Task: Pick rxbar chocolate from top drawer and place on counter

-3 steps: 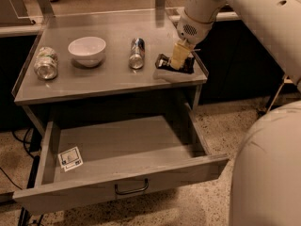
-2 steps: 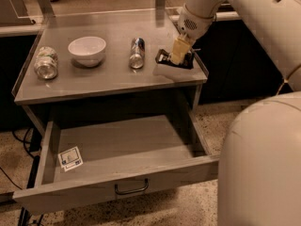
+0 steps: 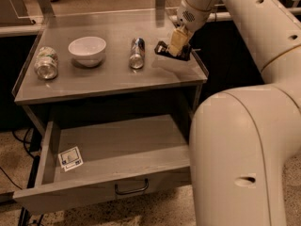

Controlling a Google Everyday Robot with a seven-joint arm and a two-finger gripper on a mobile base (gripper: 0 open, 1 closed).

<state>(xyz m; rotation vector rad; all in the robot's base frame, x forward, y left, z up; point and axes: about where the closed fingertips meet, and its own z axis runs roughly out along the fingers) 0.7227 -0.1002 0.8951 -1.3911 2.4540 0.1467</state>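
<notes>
Risen slightly, pincer (image 3: pixel 178 44) clamping rxbar chocolate (image 3: pixel 162 48), bar just above counter (image 3: pixel 108 79) right edge

Reference: the counter (image 3: pixel 108 81). Gripper (image 3: pixel 176 46) sits over its right rear part, with the pale fingers (image 3: pixel 178 39) clamped on the rxbar chocolate (image 3: pixel 161 47). The dark wrapper sticks out on both sides (contact with the counter surface unclear). On the counter, left to right: drink can (image 3: pixel 46 63) by the left rim, white bowl (image 3: pixel 87 49), can (image 3: pixel 137 52) lying on its side near the middle. Top drawer (image 3: pixel 117 147) stands open below the counter's front edge. White printed card (image 3: pixel 70 158) lies in it, under the counter's front-left corner.
</notes>
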